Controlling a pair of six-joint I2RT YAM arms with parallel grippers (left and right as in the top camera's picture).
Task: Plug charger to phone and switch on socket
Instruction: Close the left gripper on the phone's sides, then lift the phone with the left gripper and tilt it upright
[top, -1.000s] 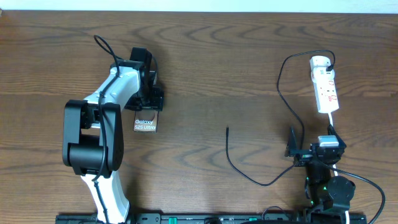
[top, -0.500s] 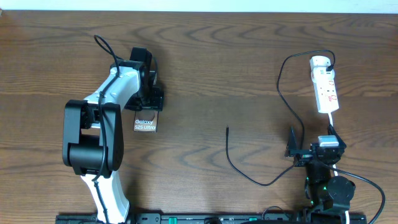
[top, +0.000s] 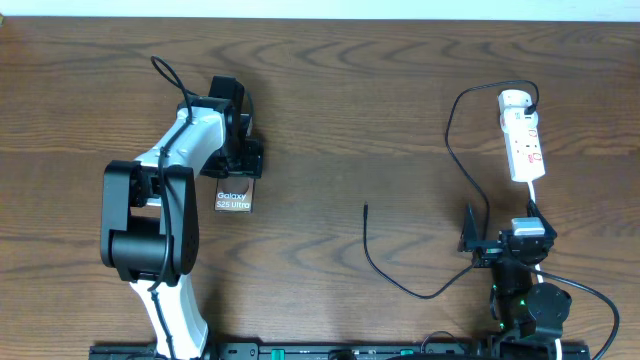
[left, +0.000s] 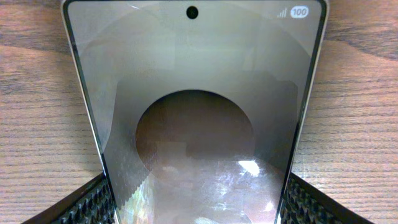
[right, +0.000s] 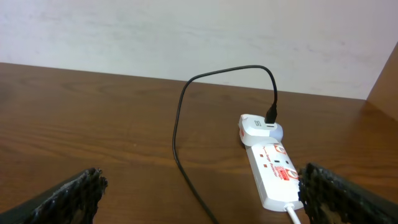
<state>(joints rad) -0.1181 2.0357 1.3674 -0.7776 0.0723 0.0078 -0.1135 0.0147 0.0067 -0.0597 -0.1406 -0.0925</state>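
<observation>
The phone lies flat on the wooden table at the left, its white "Galaxy S25 Ultra" lettering showing. In the left wrist view the phone fills the frame. My left gripper is shut on its middle, with a finger pad against each long edge. The black charger cable runs from a white adapter in the socket, loops left and down, and ends at its plug tip lying free mid-table. My right gripper is open and empty below the socket, its fingers wide apart.
The socket's white cord runs down toward the right arm base. The cable's lower loop lies near the table's front edge, left of the right arm. A pale wall stands behind the table's far edge.
</observation>
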